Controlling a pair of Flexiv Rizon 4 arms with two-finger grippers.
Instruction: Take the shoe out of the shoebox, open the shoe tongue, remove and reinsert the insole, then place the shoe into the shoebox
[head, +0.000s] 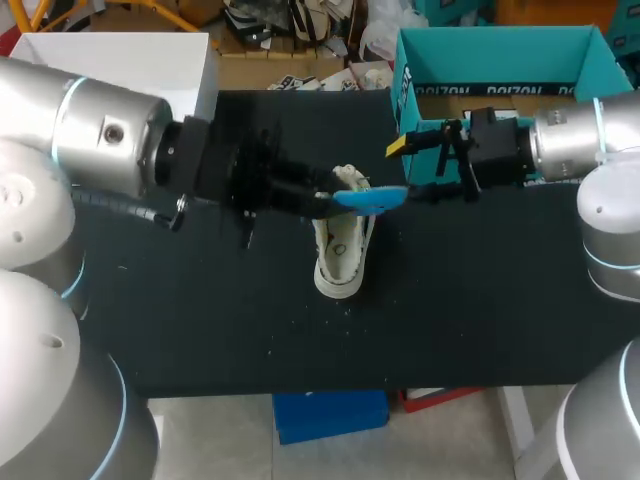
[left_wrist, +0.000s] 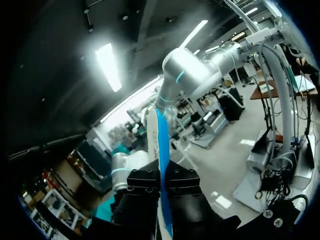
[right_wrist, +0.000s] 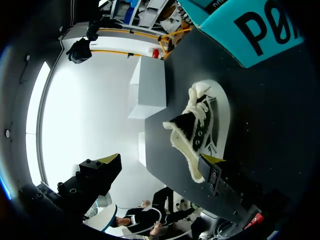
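A white sneaker (head: 340, 255) stands on the black table (head: 200, 320), heel toward the front edge. High above it my left gripper (head: 322, 200) is shut on a blue insole (head: 372, 198) that sticks out to the right. In the left wrist view the insole (left_wrist: 163, 150) runs straight out between the black fingers of the left gripper (left_wrist: 163, 182). My right gripper (head: 412, 170) stands open just right of the insole's free end, in front of the teal shoebox (head: 500, 60). The right wrist view has the sneaker (right_wrist: 200, 125) lying ahead of the right gripper (right_wrist: 160, 160), nothing between its fingers.
A white box (head: 120, 60) sits at the table's back left corner, also in the right wrist view as the white box (right_wrist: 150, 87) beyond the sneaker. The shoebox (right_wrist: 250, 30) stands open at the back right. Bare table surface stretches in front of the shoe.
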